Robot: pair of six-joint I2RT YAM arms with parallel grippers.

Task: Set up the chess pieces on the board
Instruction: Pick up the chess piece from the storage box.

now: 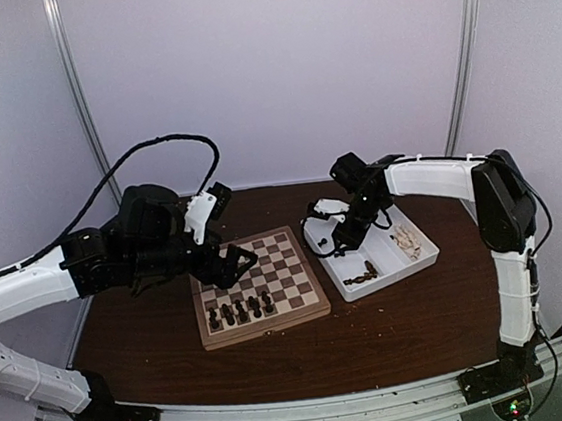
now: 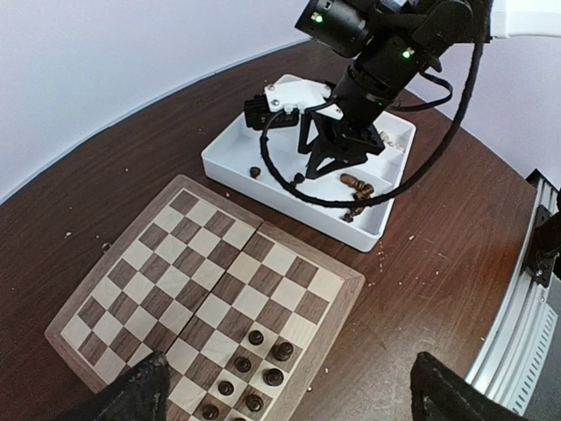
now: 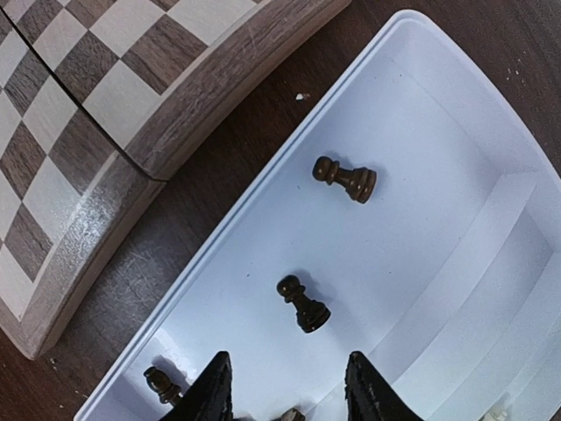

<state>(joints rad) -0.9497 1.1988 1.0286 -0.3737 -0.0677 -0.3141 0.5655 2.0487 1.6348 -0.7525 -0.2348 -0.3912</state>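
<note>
Dark table (image 1: 404, 328), pale walls (image 1: 276, 70), left gripper (image 2: 289, 379) wide open, right gripper (image 3: 287, 379) parted over tray (image 3: 421, 246), both empty

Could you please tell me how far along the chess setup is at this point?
Done: roughly seven small dark brown wooden chess pieces stand near one edge of the checkered wooden board. In hand: nothing; the right tool hangs open over loose dark pieces in the white plastic tray, and the left tool is open above the board. Remaining: most of the set, including the tray's pieces.
</note>
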